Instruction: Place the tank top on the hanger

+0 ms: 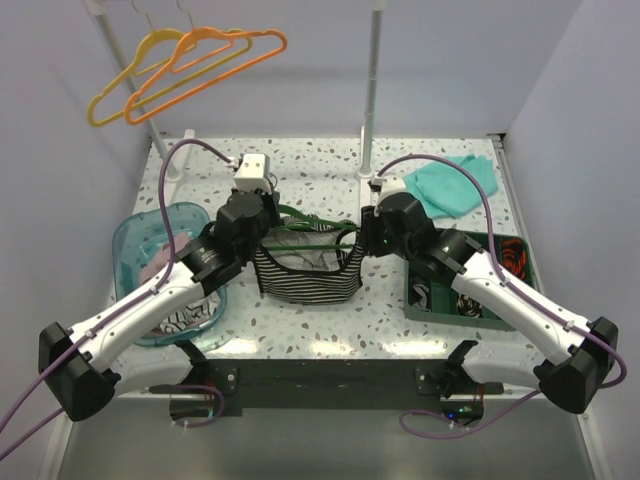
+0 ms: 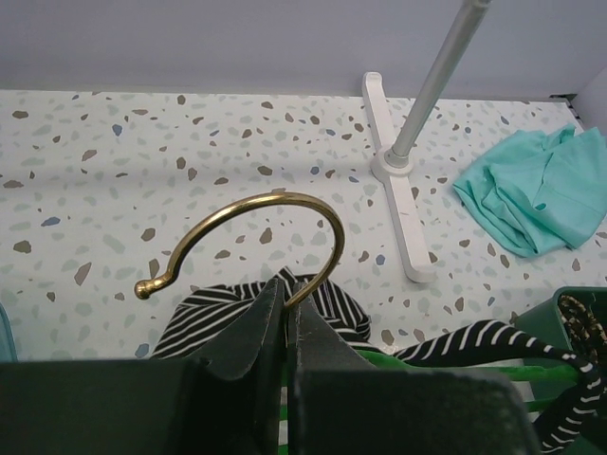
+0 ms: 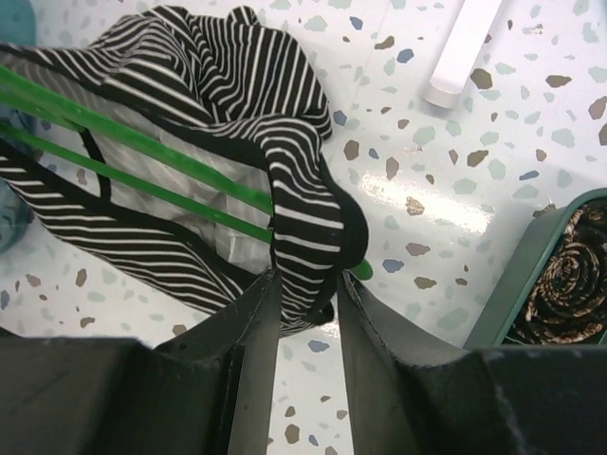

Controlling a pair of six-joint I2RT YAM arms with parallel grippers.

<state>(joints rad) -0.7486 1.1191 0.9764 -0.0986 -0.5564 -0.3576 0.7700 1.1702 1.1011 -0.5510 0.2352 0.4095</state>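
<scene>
While the L gripper point(image 2: 287, 296) is clenched on the neck of the hanger point(image 1: 300, 214) — brass hook curling up past its fingertips — the R gripper point(image 3: 305, 284) is partly open around a striped, dark-edged band of the tank top point(image 1: 308, 272), w/ the green bar's end just beside it. The top hangs btwn the two grippers at mid-table, green bars running through its opening.

Open speckled table point(image 1: 300, 160) lies behind the hook, far-left. The rack foot point(image 2: 398, 190) sits just behind, w/ the teal cloth point(image 1: 455, 185) near the far-right edge. A blue basin point(image 1: 135, 250) crowds the left edge under the L arm and a green tray point(image 1: 412, 292) the right edge under the R arm. The orange hanger point(image 1: 215, 60) and yellow hanger point(image 1: 125, 90) hang up far-left.
</scene>
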